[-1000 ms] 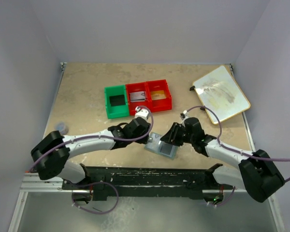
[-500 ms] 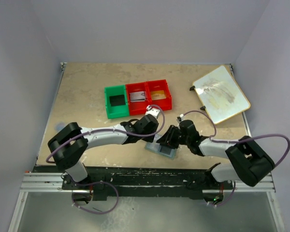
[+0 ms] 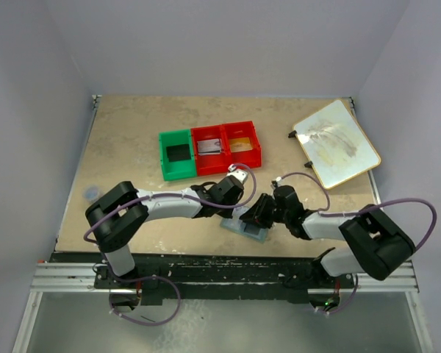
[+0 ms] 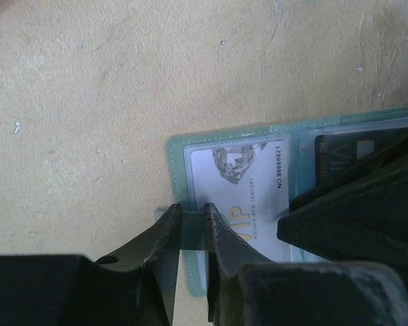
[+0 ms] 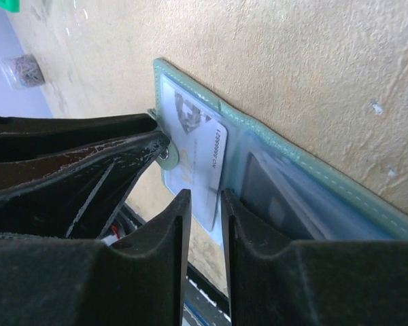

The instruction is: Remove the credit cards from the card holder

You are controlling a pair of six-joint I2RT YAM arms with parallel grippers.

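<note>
Beige, scuffed tabletop point(image 3: 132, 132) under pale lilac walls point(image 3: 228, 44). Beyond and left of the grey-green bifold card holder point(image 3: 250, 229): green plastic bin point(image 3: 178, 173), with a red two-compartment plastic bin point(image 3: 253, 158) joined to its right side. Closed in on the card holder from the left, after standing just off it a second ago: left gripper point(image 4: 192, 214), jaws pinched together on the pale tab point(image 4: 189, 229) at the card holder's left edge. Lying open and flat between the two grippers, that card holder, with a pale VIP-printed credit card point(image 4: 248, 187) in its left pocket and a dark credit card point(image 4: 336, 159) in its right, neither seen clear of its pocket. Drawn in tight from the right over the same second: right gripper point(image 5: 205, 227), jaws narrowly apart astride the pale card's exposed edge; whether already biting, cannot tell. Well off to the right and beyond: large cream board point(image 3: 336, 143). Judged from this: card holder anchored, first card lined up for pulling, nothing out yet.
</note>
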